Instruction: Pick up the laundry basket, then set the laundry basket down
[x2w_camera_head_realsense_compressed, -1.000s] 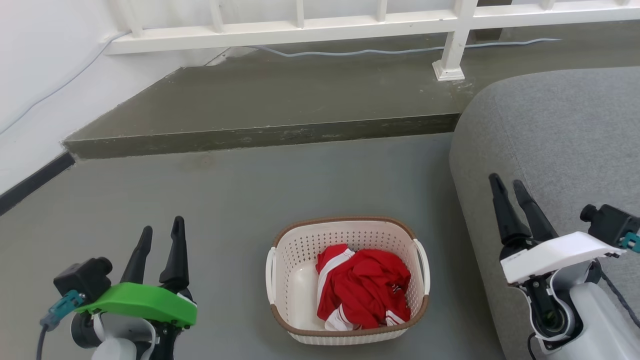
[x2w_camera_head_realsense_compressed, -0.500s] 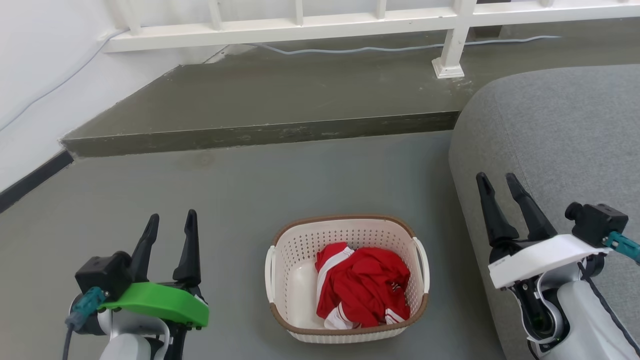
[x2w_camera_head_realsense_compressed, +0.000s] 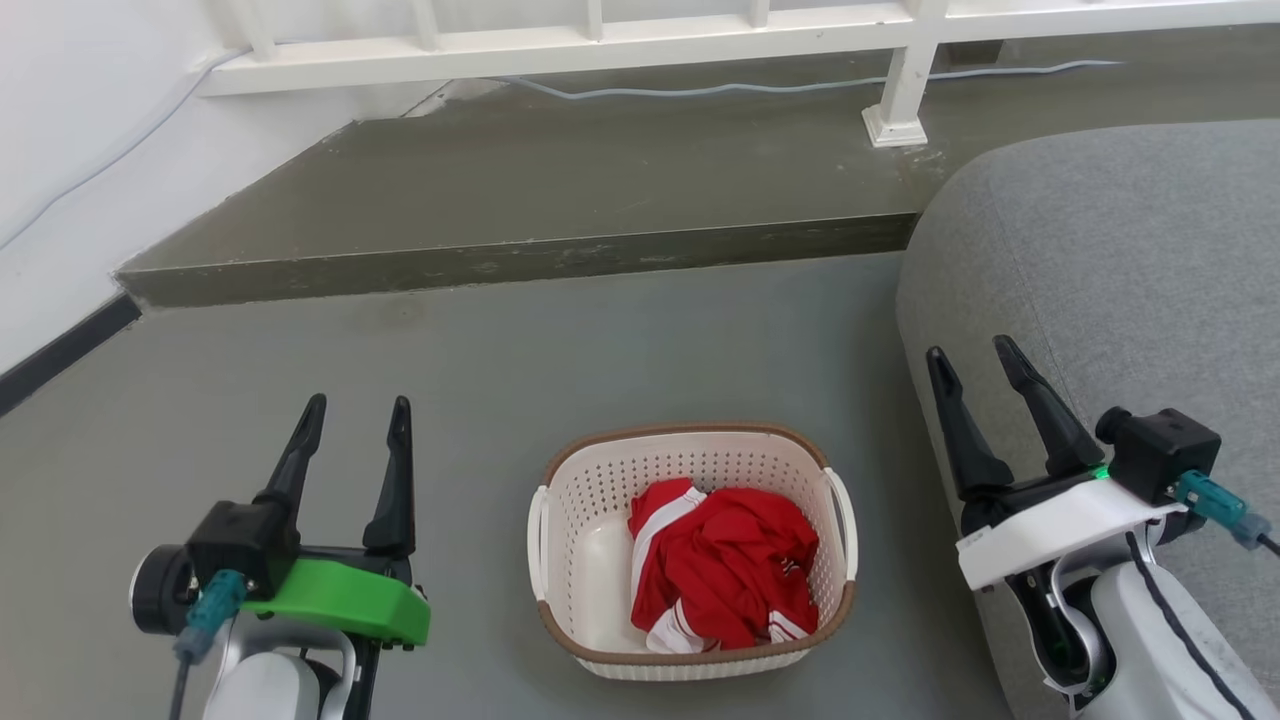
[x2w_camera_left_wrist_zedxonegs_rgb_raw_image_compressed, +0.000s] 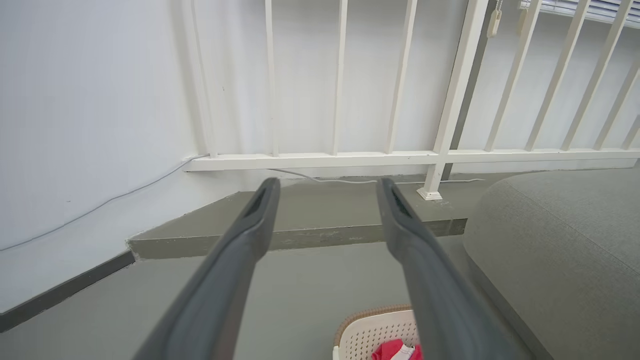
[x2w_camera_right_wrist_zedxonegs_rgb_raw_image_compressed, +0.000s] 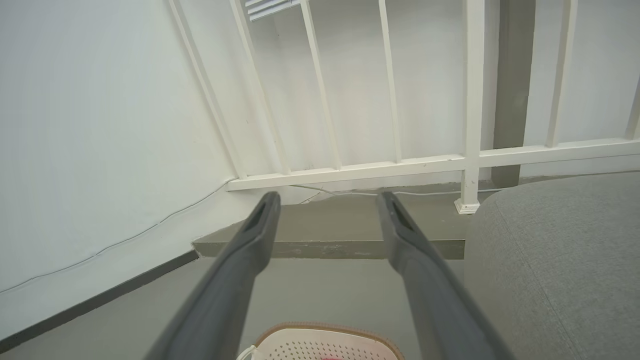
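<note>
Two grippers, the left gripper (x2w_camera_head_realsense_compressed: 358, 405) and the right gripper (x2w_camera_head_realsense_compressed: 969, 348), hang empty with fingers spread on either side of the laundry basket (x2w_camera_head_realsense_compressed: 690, 466). The basket stands upright on the floor (x2w_camera_head_realsense_compressed: 500, 380) close before the robot, mouth up, a red garment (x2w_camera_head_realsense_compressed: 725, 570) heaped inside. Its long axis seems to run side to side, one white handle (x2w_camera_head_realsense_compressed: 538, 530) toward each arm. A lift catching one handle alone would likely tip it and spill the garment, and the right arm, close by the grey sofa (x2w_camera_head_realsense_compressed: 1100, 250), could snag there, short of the raised step (x2w_camera_head_realsense_compressed: 520, 200) and white railing (x2w_camera_head_realsense_compressed: 600, 50) beyond.
</note>
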